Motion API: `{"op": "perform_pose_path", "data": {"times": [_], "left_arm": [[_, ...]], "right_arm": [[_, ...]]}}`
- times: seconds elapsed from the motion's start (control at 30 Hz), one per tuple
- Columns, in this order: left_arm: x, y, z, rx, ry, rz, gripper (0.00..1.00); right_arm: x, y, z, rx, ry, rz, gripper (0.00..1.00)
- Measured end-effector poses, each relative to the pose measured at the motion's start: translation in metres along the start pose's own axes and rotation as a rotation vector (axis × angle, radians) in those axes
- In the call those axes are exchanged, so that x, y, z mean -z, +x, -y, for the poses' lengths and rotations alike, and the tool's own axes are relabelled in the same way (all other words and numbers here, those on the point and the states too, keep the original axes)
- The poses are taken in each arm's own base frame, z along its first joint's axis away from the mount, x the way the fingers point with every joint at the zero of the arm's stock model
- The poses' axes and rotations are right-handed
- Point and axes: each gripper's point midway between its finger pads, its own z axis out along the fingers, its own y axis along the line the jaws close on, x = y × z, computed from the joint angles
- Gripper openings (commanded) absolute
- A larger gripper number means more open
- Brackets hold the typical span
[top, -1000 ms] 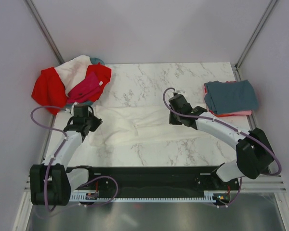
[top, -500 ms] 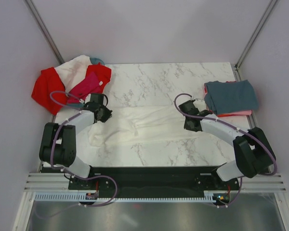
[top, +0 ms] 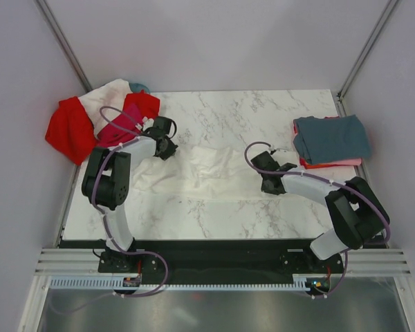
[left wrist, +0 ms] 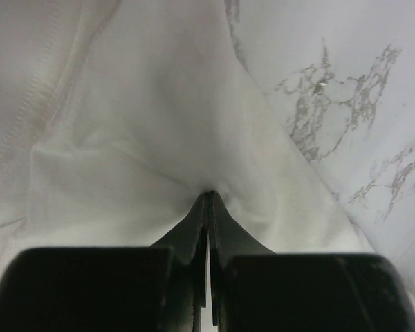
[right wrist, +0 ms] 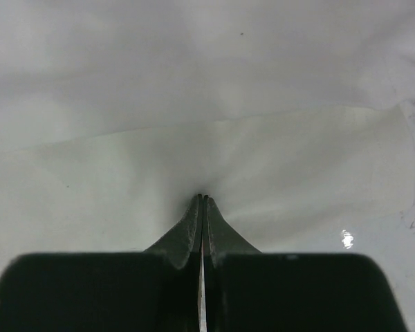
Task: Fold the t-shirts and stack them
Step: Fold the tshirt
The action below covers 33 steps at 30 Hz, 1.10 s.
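White t-shirt lies on the marble bench as a long rumpled band, strung between the two sets of fingers, creased along its length and flatter toward the right end. Left fingers are clamped shut on its left end. In the left wrist view, left fingers meet tip to tip, the white t-shirt puckers out from the pinch, a stitched hem runs off to their left and bare marble shows to their right. Right fingers are clamped shut on the right end. In the right wrist view, right fingers are closed on the white t-shirt, creases fan out from the tips and one fold line runs across just beyond them. Left arm: elbow folded back by the bench's left edge, forearm angled out to the right, wrist low over the cloth. Right arm: elbow folded by the right edge, forearm reaching left, wrist low. Just behind and left of the left fingers is a loose heap: red t-shirt, magenta t-shirt and a second white shirt, with a teal t-shirt peeking out behind it. Right of the right fingers and apart from them is a folded stack, with a slate grey-blue t-shirt on top and a coral pink t-shirt edge showing under it.
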Motion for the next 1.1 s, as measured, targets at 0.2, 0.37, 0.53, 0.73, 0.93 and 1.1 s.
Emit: {"op": "perform_pose_path", "data": {"times": [0.2,0.37,0.53,0.73,0.93,1.1], "left_arm": [[-0.021,0.0,0.054,-0.105,0.038,0.014,0.02],[-0.054,-0.009,0.132,-0.15,0.177,0.01,0.02],[-0.079,-0.008,0.2,-0.172,0.332,-0.02,0.02],[-0.085,0.016,0.254,-0.2,0.485,-0.071,0.02],[-0.083,0.037,0.282,-0.173,0.587,-0.103,0.02],[-0.079,0.042,0.292,-0.167,0.651,-0.127,0.18]], "right_arm": [[0.03,0.04,-0.055,0.095,-0.143,0.009,0.0],[0.074,0.099,-0.128,0.206,-0.313,-0.044,0.0],[0.115,0.147,-0.201,0.272,-0.477,-0.134,0.0],[0.143,0.12,-0.223,0.249,-0.577,-0.107,0.07],[0.161,0.012,-0.188,0.058,-0.644,0.031,0.22],[0.138,-0.059,-0.123,-0.096,-0.556,0.146,0.36]]}}
